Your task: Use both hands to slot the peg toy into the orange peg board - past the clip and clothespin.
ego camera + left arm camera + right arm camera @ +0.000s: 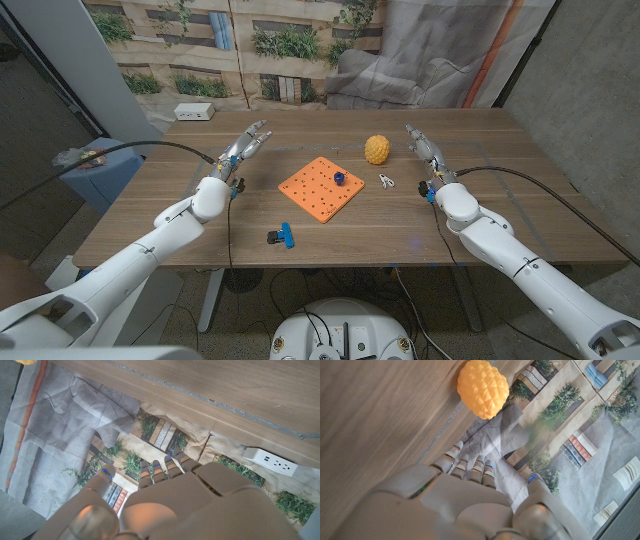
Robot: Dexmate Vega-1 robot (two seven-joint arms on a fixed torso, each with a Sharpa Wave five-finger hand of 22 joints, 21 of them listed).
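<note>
Peg toy (339, 179), small and dark blue, sits upright on the orange peg board (320, 188) near its far-right side, apparently w/ its stem down in a hole, tho the head view is too small to confirm how deep it seats. So the main job looks done or v. close to it, judging by how things lie. Board lies mid-table (480, 240), turned like a diamond. Blue-and-black clip (282, 236) lies on the near side of the board, just apart from its near corner; the small pale clothespin (387, 181) lies to the board's right, close but not touching. Both seem undisturbed and clear of the peg. My left hand (243, 148) hovers off to the left of the board, well apart from it, fingers extended and spread, nothing in it; the left wrist view shows the fingers (160, 472) reaching out past the table edge toward the backdrop, w/ a white power strip (271, 460) nearby. My right hand (424, 150) is over the right side of the table, fingers straight and apart, also holding nothing; in the right wrist view its fingers (470, 467) point toward a yellow bumpy ball (484, 388) that rests near the far edge. What's left, as I judge it: maybe a check that the peg is fully home, otherwise nothing to grasp.
</note>
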